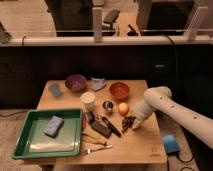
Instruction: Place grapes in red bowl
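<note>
**A:** Which step is happening here?

**B:** The pickup, I'm judging. The gripper [135, 123] is sitting right at the grapes [127, 122], lower right of centre on the table [140, 145]. I cannot tell whether it is gripping them.

**A:** And next?

**B:** It's needing a sure hold, then a lift past the orange fruit [123, 108] to the red bowl [119, 90], just above.

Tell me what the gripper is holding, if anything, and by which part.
It cannot be told. The gripper is down at the grapes, beside the orange fruit; a hold does not show.
</note>
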Available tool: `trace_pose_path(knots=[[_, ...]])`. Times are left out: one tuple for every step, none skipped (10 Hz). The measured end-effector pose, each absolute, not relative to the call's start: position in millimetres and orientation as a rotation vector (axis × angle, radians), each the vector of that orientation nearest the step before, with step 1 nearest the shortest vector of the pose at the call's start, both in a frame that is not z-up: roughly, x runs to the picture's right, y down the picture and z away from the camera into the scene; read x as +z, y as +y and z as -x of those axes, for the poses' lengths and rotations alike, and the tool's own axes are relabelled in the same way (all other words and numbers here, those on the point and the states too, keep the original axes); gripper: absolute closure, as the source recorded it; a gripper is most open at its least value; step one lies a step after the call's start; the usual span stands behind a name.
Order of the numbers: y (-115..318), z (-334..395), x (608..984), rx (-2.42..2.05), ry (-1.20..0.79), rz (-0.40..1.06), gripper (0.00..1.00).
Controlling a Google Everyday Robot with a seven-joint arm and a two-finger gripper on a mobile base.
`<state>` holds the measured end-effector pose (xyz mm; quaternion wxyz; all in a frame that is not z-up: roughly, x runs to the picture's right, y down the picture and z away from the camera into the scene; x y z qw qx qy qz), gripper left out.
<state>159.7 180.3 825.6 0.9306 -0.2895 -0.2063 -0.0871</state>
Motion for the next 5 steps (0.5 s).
trace_pose_path(knots=[[183.2,-161.8,826.1,-0.175,-0.428,0.593,0.82],[185.6,-163.3,826.5,-0.172,-0.432,0.595,0.92],[187.0,-163.1,827.5,-0.174,-0.436,0.595,0.99],[188.3,-164.0,827.6,-0.178,-0.438,0.597,1.00],[190.1,-164.9,826.5,-0.192,-0.445,0.599,1.00]])
